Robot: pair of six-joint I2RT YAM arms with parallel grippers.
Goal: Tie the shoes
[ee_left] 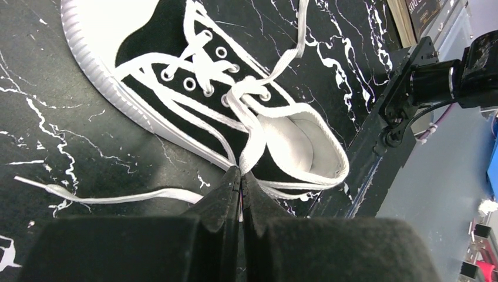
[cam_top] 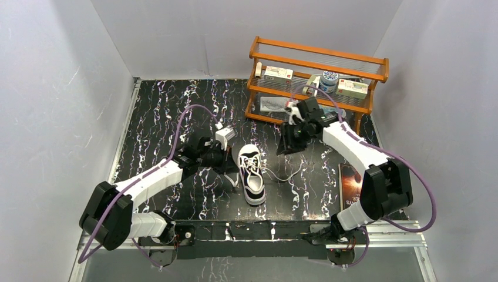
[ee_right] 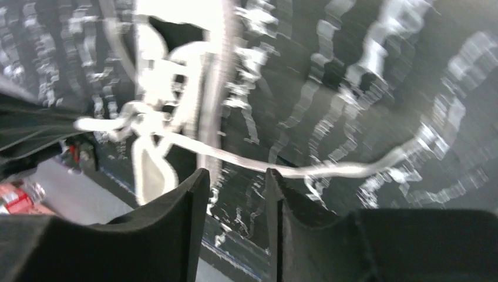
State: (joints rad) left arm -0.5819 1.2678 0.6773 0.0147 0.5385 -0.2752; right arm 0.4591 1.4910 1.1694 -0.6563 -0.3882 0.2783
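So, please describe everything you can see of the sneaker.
The sneaker is small, of black canvas, with a white rubber sole, toe cap and lining. It stands upright on the table, with its toe pointing away from the arms' bases. Its white laces are threaded but show no bow. One lace runs into the shut left fingers; the other lies loose on the right.

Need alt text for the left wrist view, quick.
Left gripper, fingers shut, pinches a white lace running from the black sneaker lying just ahead on the dark marbled table. A loose lace end trails left.
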